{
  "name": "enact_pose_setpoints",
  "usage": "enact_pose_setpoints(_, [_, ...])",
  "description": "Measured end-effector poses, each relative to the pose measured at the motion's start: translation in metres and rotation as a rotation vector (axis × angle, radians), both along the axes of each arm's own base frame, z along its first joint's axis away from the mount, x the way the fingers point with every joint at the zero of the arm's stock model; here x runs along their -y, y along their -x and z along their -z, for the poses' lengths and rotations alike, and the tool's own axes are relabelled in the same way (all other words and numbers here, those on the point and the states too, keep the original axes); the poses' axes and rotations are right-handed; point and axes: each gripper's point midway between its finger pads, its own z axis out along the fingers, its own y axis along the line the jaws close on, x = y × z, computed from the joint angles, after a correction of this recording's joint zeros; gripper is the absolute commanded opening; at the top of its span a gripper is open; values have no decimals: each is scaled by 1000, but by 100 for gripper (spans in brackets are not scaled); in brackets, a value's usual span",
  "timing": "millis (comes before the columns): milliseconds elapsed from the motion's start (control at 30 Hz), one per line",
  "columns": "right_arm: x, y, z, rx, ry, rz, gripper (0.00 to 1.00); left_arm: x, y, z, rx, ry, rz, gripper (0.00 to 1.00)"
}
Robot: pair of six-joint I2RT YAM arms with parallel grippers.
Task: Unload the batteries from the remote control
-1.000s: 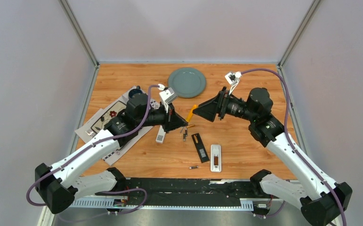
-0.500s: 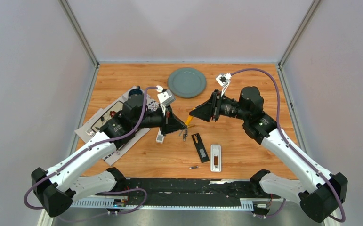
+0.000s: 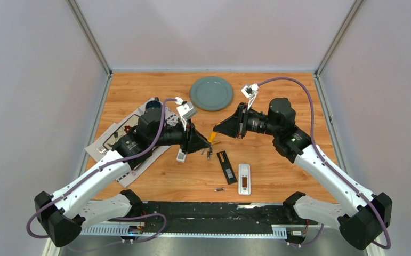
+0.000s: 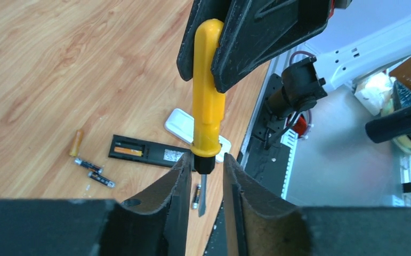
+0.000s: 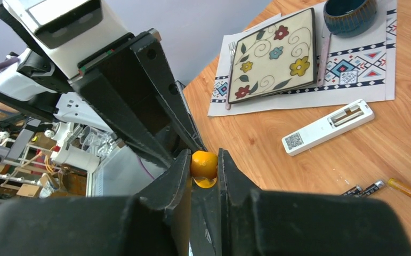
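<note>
Right pincer [image 5: 204, 160] is clamped on the butt of the yellow screwdriver [image 4: 207, 106]. The left pincer [image 4: 207, 159] straddles the tool's dark collar, and I cannot tell whether it actually squeezes. Neither holds a cell.

Below and to the left of the left pincer's tips lie the batteries [image 4: 101, 180]: two dark ones nearly end to end and an orange battery [image 4: 75, 143] just beyond them. A lone battery [image 4: 196, 196] sits near the table's front edge. They look light, rigid, smooth and round (apt to roll or squirt out of a careless pinch). I would take each across the middle of its barrel, fingers square to its length, coming straight down.

Beside the three, the black remote [image 4: 139, 153] lies back-up with its bay open. What seems to be an orange cell is seated inside, and it will probably need levering up at one end.

A white remote [image 3: 244, 170] lies just past it. A second white remote [image 5: 328, 127] rests beyond the right pincer, near the placemat [image 5: 352, 69] carrying a floral plate [image 5: 272, 58] and a bowl [image 5: 349, 15].

The main obstacle is the screwdriver itself, which occupies both pincers above the surface [image 3: 139, 90].
</note>
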Motion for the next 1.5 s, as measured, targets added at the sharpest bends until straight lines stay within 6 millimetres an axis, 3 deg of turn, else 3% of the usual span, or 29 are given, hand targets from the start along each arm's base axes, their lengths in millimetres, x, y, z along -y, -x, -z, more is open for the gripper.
enact_pose_setpoints(67, [1,-2,3,5,13,14,0,0,0,-1,-4,8,-5,44])
enact_pose_setpoints(200, [6,-11,14,-1,59,77,0,0,-2,5,-28,5,-29,46])
enact_pose_setpoints(400, [23,-35,40,-42,146,218,0,-1,-6,41,-141,-47,-79,47])
enact_pose_setpoints(533, [42,-53,72,-101,201,310,0,-3,-2,69,-224,-82,-99,47])
enact_pose_setpoints(767, [85,-75,127,-242,285,452,0,-1,-4,101,-331,-120,-134,47])
enact_pose_setpoints(900, [98,-83,135,-267,295,494,0,5,-9,123,-411,-149,-145,47])
enact_pose_setpoints(1267, [96,-88,151,-306,318,484,0,18,-21,182,-673,-154,-155,45])
enact_pose_setpoints(1500, [93,-91,154,-309,312,476,0,2,-29,218,-847,-66,-242,45])
